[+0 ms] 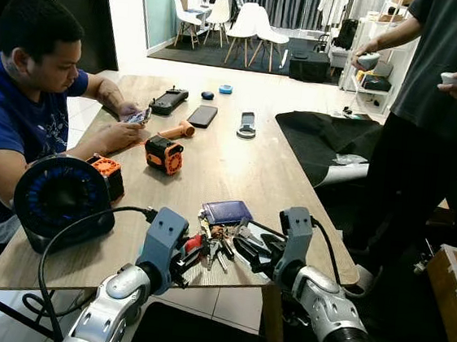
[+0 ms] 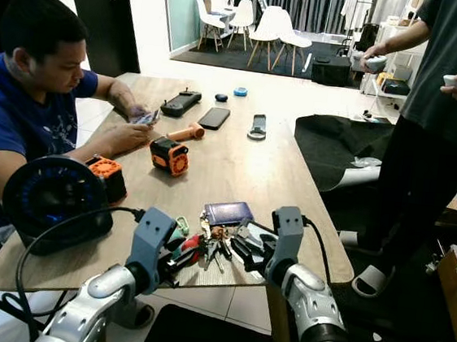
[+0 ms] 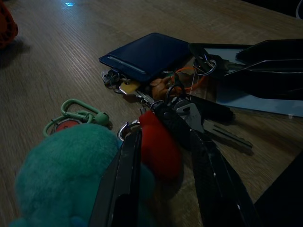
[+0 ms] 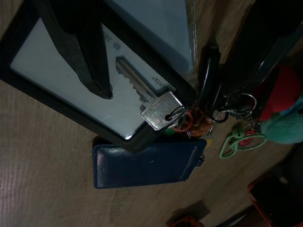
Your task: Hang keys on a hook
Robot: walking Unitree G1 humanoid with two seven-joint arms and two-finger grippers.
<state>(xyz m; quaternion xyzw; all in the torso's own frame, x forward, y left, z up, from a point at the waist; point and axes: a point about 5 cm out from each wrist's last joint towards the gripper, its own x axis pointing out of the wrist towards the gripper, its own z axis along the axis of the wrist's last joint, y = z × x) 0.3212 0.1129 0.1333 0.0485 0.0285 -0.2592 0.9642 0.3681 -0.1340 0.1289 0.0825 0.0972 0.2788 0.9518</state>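
A wooden table [image 1: 236, 172] carries a bunch of keys [image 1: 220, 239] near its front edge, right before the robot. The bunch lies flat and splayed: metal keys, a dark blue card case [image 1: 226, 212], a red fob [image 3: 158, 146], a green clip [image 3: 75, 113] and a teal plush [image 3: 61, 175], so it has not been lifted.

The left gripper [image 1: 191, 254] sits low at the front edge, its fingers [image 3: 125, 175] apart and straddling the red fob and plush, likely lining up to pinch there. Nothing is clamped yet.

The right gripper [image 1: 254, 251] reaches in from the other side. Its fingers [image 4: 90, 71] rest spread over a clear card holder [image 4: 71, 80] with one silver key [image 4: 147, 101] lying on it, perhaps to steady the bunch.

No hook can be seen, so hanging looks some way off.

A seated person [image 1: 22, 108] works at the table's left edge; another person [image 1: 441, 95] stands beyond the right edge. A round black fan [image 1: 62, 198] sits by the front left corner.
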